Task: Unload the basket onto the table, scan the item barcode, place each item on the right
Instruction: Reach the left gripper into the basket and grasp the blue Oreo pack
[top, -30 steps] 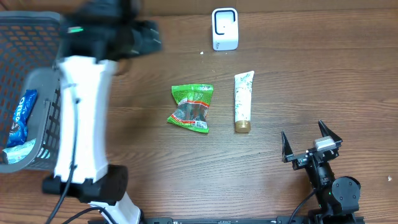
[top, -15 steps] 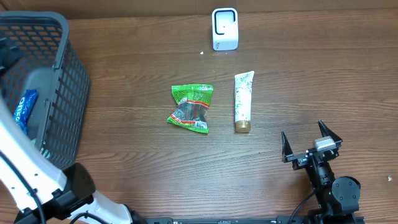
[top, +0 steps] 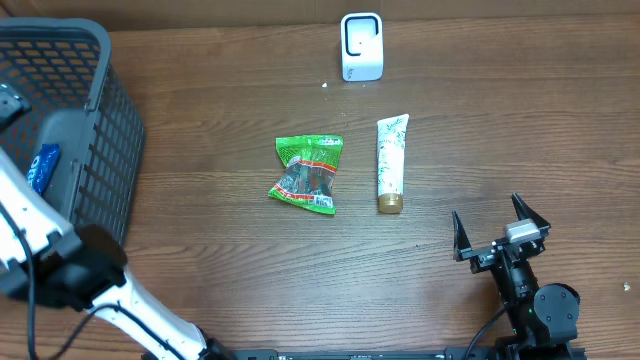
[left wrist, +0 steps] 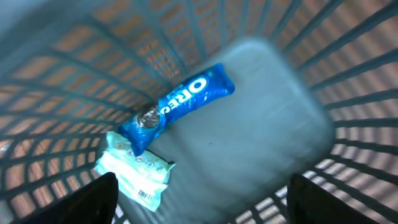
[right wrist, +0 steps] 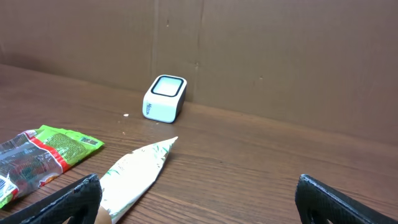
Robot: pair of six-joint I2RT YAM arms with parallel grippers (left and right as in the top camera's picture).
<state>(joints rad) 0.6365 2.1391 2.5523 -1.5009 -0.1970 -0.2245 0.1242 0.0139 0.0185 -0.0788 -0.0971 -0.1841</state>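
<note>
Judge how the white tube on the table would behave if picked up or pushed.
The white tube looks like soft plastic, so it would probably dent when squeezed. Its round gold cap suggests it might roll if pushed sideways, though the flat crimped end should limit that.

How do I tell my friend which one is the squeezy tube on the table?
Find the small white box at the far edge of the wooden table. In front of it, two things lie side by side: a crinkly green packet and, to its right, the tube. The tube is the long, thin, white one with a gold cap.
</note>
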